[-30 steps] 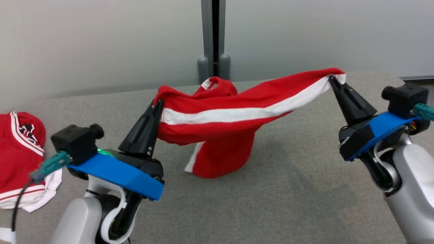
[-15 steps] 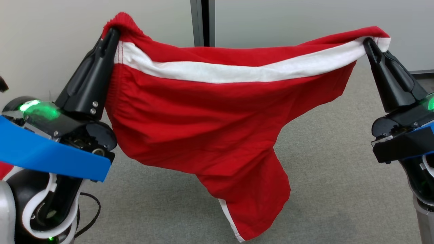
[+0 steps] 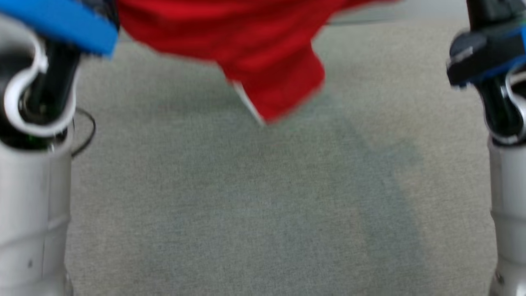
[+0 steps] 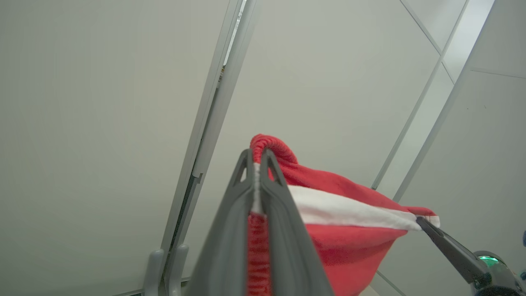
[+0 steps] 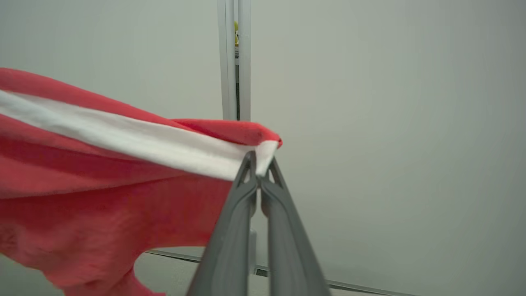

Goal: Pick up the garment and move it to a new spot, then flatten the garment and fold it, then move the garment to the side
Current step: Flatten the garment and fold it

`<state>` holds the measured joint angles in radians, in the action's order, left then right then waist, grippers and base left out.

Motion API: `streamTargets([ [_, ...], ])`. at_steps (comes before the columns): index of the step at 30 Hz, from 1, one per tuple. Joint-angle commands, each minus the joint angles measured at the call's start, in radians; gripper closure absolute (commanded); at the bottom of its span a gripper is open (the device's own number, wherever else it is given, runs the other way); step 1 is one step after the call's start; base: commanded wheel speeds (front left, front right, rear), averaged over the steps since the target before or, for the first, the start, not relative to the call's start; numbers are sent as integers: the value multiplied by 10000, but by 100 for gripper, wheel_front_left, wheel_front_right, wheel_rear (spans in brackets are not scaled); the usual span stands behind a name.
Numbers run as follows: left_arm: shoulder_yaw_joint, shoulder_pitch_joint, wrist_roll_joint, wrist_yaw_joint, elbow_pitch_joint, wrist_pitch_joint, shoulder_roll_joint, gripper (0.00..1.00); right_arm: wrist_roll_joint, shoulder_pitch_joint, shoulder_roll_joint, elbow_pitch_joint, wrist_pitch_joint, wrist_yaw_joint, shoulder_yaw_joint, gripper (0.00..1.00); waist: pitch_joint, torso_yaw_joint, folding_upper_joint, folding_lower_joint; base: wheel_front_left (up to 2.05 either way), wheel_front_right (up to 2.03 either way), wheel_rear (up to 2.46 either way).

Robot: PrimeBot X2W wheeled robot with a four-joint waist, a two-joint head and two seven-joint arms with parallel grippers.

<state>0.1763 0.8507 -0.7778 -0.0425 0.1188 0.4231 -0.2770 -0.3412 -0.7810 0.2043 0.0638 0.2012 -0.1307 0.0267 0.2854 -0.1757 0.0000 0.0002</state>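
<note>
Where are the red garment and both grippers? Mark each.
red garment (image 3: 271, 70): head view, hanging red leg panel.
left gripper (image 4: 257, 158): left wrist view, between fingertips pinching the ribbed edge.
right gripper (image 5: 259, 162): right wrist view, between fingertips pinching the white stripe.

No text, label, brand or number can be read. The red garment (image 4: 349, 246) hanging beside the left gripper (image 4: 257, 155) bears only a plain white stripe. The blurred head view may hide small print.
</note>
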Motion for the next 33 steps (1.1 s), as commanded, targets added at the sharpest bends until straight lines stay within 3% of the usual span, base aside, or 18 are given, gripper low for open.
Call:
streamTargets([
  [1, 98, 783, 370, 82, -695, -335, 67, 100, 315, -712, -195, 763, -279, 1, -70, 100, 678, 320, 0, -2, 0, 0, 0],
  [6, 508, 1314, 733, 401, -2693, -939, 385, 100, 978, -1552, -700, 3023, -1087, -1, 130, 100, 1510, 442, 0, -2, 0, 0, 0],
  [16, 1252, -1447, 457, 1234, -4615, -1400, 355, 100, 855, -649, -862, 5909, -2839, -1, 1423, 100, 2131, 579, 0, -2, 0, 0, 0],
  [25, 1544, -2916, -72, 1532, -4041, -1697, 468, 100, 361, 94, -809, 6338, -4014, -1, 1702, 100, 1848, 643, 0, -2, 0, 0, 0],
  [33, 1477, -4358, -765, 1641, -2389, -2066, 416, 100, 91, 1339, -744, 5496, -4543, -1, 1355, 100, 969, 597, 0, -2, 0, 0, 0],
])
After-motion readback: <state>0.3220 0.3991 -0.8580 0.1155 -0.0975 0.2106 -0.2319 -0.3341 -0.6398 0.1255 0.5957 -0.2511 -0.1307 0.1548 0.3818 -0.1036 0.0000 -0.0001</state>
